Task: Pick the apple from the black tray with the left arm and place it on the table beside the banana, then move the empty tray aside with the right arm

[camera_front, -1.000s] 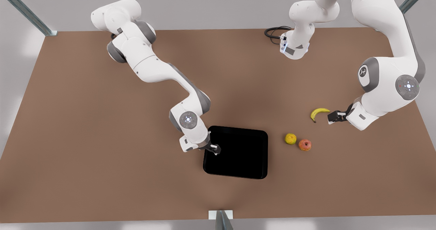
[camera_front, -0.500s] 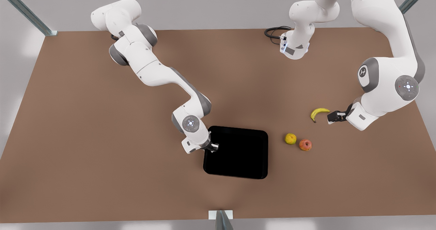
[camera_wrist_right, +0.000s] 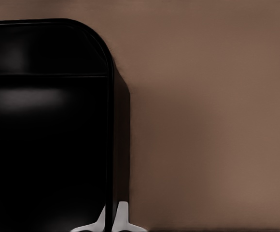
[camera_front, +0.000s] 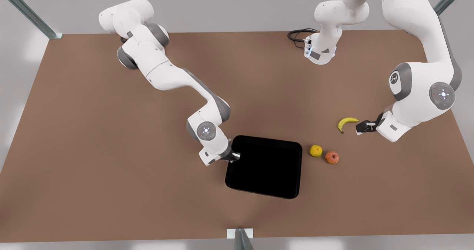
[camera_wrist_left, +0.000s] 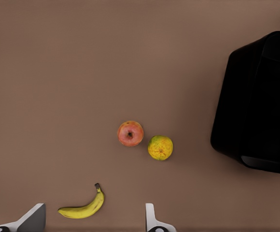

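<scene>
Front view: right gripper [camera_front: 234,156] pinches the black tray [camera_front: 264,166] rim; left gripper [camera_front: 361,127], fingers spread and empty, waits beside the banana [camera_front: 346,122].

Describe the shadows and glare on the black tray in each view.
Front view: the black tray is flat black with no glare, a soft shadow on the table around it. Right wrist view: pale sheen across its floor. Left wrist view: faint highlight on its rim.

The right arm's white two-finger end effector [camera_front: 234,156] reaches low, its fingers [camera_wrist_right: 122,217] pinched onto a thin rim. The left arm's white end effector [camera_front: 360,127] hovers low, fingers [camera_wrist_left: 152,220] spread wide apart.
</scene>
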Robot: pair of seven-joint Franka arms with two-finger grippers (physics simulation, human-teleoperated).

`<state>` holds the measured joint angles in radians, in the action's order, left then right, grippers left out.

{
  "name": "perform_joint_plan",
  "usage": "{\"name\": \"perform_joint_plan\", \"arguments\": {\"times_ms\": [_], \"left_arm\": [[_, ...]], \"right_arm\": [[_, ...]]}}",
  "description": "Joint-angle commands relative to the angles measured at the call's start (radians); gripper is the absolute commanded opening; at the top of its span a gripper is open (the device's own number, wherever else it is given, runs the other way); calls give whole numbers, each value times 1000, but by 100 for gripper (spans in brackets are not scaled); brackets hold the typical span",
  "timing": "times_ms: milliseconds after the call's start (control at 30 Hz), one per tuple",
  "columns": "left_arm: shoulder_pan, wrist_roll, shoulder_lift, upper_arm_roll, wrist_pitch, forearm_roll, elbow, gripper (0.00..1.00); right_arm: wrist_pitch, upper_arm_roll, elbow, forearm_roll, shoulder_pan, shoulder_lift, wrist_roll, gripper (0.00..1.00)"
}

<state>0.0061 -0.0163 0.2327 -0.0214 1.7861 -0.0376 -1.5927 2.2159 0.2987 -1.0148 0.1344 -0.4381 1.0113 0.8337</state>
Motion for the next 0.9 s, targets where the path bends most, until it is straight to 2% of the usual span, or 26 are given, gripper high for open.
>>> {"name": "perform_joint_plan", "arguments": {"times_ms": [0, 100, 167, 400, 500, 567, 767, 800, 867], "left_arm": [[0, -8, -1, 0, 0, 1, 0, 100], [0, -8, -1, 0, 0, 1, 0, 100], [0, -8, -1, 0, 0, 1, 2, 100], [0, -8, 0, 0, 0, 1, 2, 100], [0, -8, 0, 0, 0, 1, 0, 100], [0, -8, 0, 0, 0, 1, 0, 100], [0, -8, 0, 0, 1, 1, 2, 100], [0, -8, 0, 0, 0, 1, 2, 100], [0, -8, 0, 0, 0, 1, 2, 100]], "right_arm": [[-84, 8, 1, 11, 2, -16, -42, 9], [-258, 8, 1, 10, 27, -91, -160, 13], [-354, 5, 1, 10, 45, -134, -238, 10], [-633, -41, 2, 18, 148, -250, -642, 9], [-674, -141, 1, -1, 165, -296, -806, 10], [-680, -240, 1, -64, 173, -327, -889, 10], [-691, -593, -7, -332, 173, -329, -1291, 10], [-696, -635, -10, -368, 173, -330, -1328, 10], [-710, -659, -11, -369, 173, -338, -1352, 10]]}}
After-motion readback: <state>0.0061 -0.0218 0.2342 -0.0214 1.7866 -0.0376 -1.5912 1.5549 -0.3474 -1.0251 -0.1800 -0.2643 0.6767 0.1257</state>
